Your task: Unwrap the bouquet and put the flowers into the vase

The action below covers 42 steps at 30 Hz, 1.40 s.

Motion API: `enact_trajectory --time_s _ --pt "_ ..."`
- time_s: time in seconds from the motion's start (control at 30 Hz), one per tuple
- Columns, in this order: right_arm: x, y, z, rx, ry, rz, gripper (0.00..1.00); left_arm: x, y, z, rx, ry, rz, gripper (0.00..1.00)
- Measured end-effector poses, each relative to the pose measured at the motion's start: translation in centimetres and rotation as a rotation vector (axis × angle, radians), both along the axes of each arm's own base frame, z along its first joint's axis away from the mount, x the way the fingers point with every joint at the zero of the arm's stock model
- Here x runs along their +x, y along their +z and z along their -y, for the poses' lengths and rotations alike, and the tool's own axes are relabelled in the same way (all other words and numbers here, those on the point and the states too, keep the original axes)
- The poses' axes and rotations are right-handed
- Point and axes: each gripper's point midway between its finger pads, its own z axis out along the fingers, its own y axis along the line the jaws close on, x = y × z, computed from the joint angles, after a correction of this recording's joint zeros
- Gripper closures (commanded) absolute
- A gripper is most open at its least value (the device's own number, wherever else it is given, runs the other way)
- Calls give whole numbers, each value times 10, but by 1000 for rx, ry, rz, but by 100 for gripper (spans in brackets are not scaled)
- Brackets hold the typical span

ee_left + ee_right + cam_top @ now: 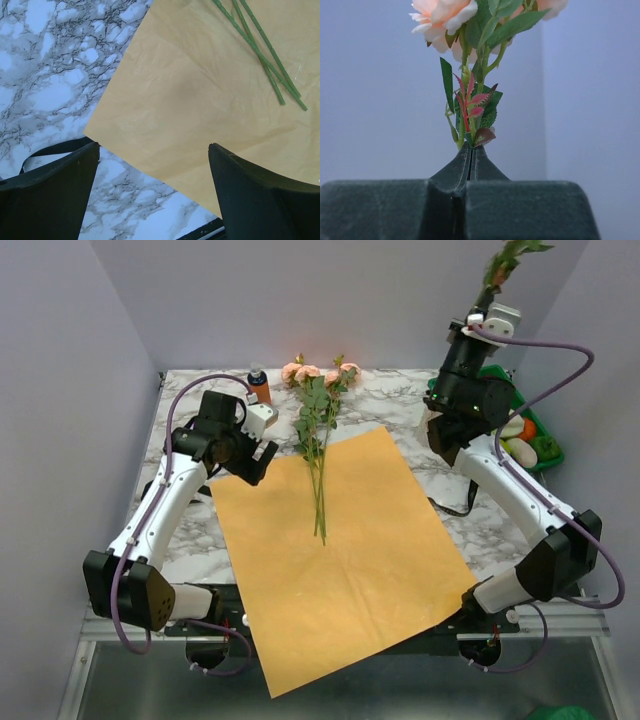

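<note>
Orange paper sheet (340, 550): one, flat on the worktop (400, 400).
Flowers (318, 430) lying across the sheet's far edge: three stems (260, 50), four rose heads (305, 372) beyond that edge.
Lifted flower sprig (470, 100): one, high to the sheet's right.
Orange bottle (259, 385): one, beyond the sheet's far-left corner.
Green basket (545, 450): one, right of the sheet.
End effectors: two, namely left end effector (153, 150) and right end effector (470, 147).

Orange bottle (259, 387), seemingly close beside flowers (317, 425)
</note>
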Motion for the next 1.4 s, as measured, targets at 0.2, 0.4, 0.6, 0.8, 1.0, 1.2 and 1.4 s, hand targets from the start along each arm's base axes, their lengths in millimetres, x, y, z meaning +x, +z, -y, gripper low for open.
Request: enact_trajectory --time_s 0.2,0.4,0.6,0.8,1.0,1.2,1.4 --pt "-1 19 69 56 -176 157 99 9 -4 0 4 6 -10 1" --pt "14 25 85 73 -214 218 99 22 -5 -3 6 23 -16 1" --pt "42 5 83 72 -213 196 99 32 -4 -9 12 31 -14 1" --pt "63 -22 79 47 -214 139 99 38 -7 -16 13 42 -24 2" --pt "76 -51 81 19 -227 75 99 41 -19 -18 13 44 -58 2" --pt "88 -83 80 -5 -228 2 77 41 -19 -19 1 38 -62 2" --pt "91 -118 68 0 -161 -145 6 41 -18 -19 -6 23 -60 2"
